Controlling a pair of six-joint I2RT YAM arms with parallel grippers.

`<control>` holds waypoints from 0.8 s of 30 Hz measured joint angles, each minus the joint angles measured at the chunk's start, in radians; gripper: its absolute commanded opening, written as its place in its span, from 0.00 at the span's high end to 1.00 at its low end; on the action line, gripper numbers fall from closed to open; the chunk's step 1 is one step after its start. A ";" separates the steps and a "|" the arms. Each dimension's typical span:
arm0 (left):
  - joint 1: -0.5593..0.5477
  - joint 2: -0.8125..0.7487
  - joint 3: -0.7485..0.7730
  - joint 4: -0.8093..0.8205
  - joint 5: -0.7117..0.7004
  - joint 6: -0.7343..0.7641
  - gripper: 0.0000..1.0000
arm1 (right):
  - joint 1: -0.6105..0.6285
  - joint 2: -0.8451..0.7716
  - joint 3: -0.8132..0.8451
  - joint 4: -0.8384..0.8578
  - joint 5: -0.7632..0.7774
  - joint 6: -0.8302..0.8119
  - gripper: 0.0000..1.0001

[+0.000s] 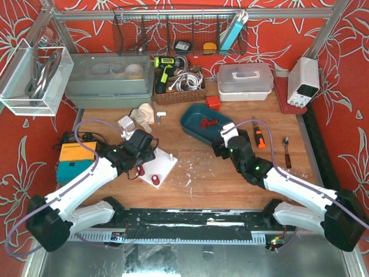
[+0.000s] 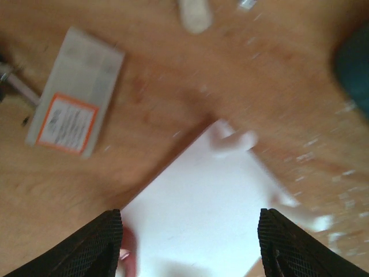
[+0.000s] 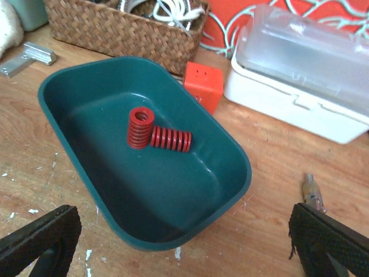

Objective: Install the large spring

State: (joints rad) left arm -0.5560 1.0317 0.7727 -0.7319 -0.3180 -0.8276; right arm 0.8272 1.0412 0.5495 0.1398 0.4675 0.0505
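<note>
I'm holding the right gripper (image 3: 184, 245) wide open at the green tray's (image 3: 63, 86) 6 o'clock rim. Inside, an upright red spring (image 3: 139, 127) is touching a lying red spring (image 3: 170, 139) at its 3 o'clock. The left gripper (image 2: 190, 245) is hovering spread wide over the white plate (image 2: 202, 196).

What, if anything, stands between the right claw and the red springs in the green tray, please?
Nothing visible does. The open right claw hovers by the near rim of the green tray, and both red springs lie uncovered inside it.

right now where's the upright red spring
In the right wrist view, the upright red spring stands in the green tray, right beside the lying spring on its right; the tray sits just right of middle on the table.
</note>
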 measured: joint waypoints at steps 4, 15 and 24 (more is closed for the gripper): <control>0.000 -0.018 0.041 0.139 0.014 0.068 0.04 | -0.078 0.062 0.079 -0.087 -0.079 0.045 0.02; 0.000 -0.093 -0.142 0.737 0.231 0.291 0.00 | -0.229 0.367 0.369 -0.241 -0.295 0.054 0.39; 0.000 -0.077 -0.324 0.934 0.280 0.332 0.00 | -0.271 0.628 0.537 -0.243 -0.424 0.033 0.48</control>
State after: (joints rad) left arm -0.5560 0.9550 0.4488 0.2024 -0.0383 -0.4961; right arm 0.5564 1.6695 1.0870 -0.1032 0.0433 0.0837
